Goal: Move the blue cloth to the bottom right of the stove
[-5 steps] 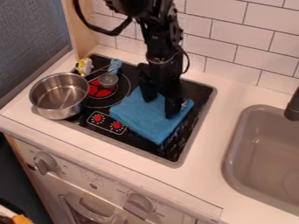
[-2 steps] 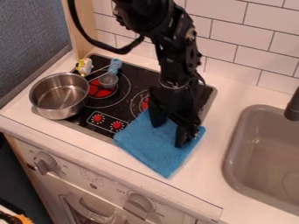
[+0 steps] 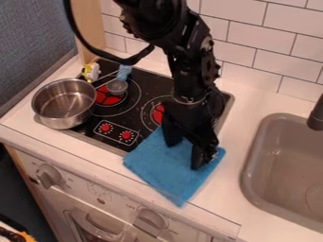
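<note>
Across the back of the scene, you've got the tiled wall (image 3: pixel 262 40), and running along its foot is the white surface (image 3: pixel 234 158), with the pale oven front (image 3: pixel 95 194) below. Your black stove (image 3: pixel 142 85) is set into that surface, and over at the right of the view sits the grey sink (image 3: pixel 247 176).

Down from the top edge comes your arm (image 3: pixel 189 61), hanging over the stove's front right. Look under it: there's your blue cloth (image 3: pixel 165 170), lying flat across the stove's front right corner, its back part on the stove, the rest out on the surface, one corner reaching the front edge. Over at the left, your steel pot (image 3: pixel 64 103) sits upright on the stove's left side.

And the claw (image 3: pixel 184 154)? Open, its two fingers apart and pointing down onto the cloth, blue showing between them.

Glance right and you'll see the black faucet (image 3: pixel 317 115) by the sink. Two knobs (image 3: pixel 49 177) stick out of the oven front. Behind the pot, you have a yellow and white toy (image 3: pixel 91 71), near a small round cup (image 3: pixel 117 87). Smallest of all, two red dials (image 3: pixel 126 135) mark the stove just behind the cloth's left edge.
</note>
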Tool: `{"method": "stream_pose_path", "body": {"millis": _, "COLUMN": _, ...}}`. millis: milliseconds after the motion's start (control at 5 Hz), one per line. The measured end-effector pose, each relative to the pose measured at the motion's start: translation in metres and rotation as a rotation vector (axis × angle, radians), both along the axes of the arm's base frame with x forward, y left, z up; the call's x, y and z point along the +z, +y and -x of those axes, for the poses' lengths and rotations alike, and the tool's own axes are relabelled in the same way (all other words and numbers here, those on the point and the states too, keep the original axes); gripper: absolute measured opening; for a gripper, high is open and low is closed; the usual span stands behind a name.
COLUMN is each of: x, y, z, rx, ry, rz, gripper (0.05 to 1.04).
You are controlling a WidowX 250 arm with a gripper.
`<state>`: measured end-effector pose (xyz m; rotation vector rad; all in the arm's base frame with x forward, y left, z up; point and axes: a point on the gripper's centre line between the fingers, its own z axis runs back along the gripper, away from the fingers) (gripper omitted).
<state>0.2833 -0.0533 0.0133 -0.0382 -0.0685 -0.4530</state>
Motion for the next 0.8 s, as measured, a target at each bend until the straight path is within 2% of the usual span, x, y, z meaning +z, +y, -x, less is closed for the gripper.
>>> {"method": "stream_pose_path", "body": {"millis": 200, "x": 0.027, "y": 0.014, "z": -0.013, "rx": 0.037, "ry": -0.110, "rz": -0.002, "gripper": 0.999}}
{"method": "stream_pose_path", "body": {"millis": 400, "x": 0.049, "y": 0.017, "z": -0.014, "rx": 0.038, "ry": -0.164, "rz": -0.024, "gripper": 0.999}}
{"method": "stream_pose_path", "body": {"millis": 800, "x": 0.088, "y": 0.005, "z": -0.010, "rx": -0.047, "ry": -0.255, "rz": 0.000, "gripper": 0.999}}
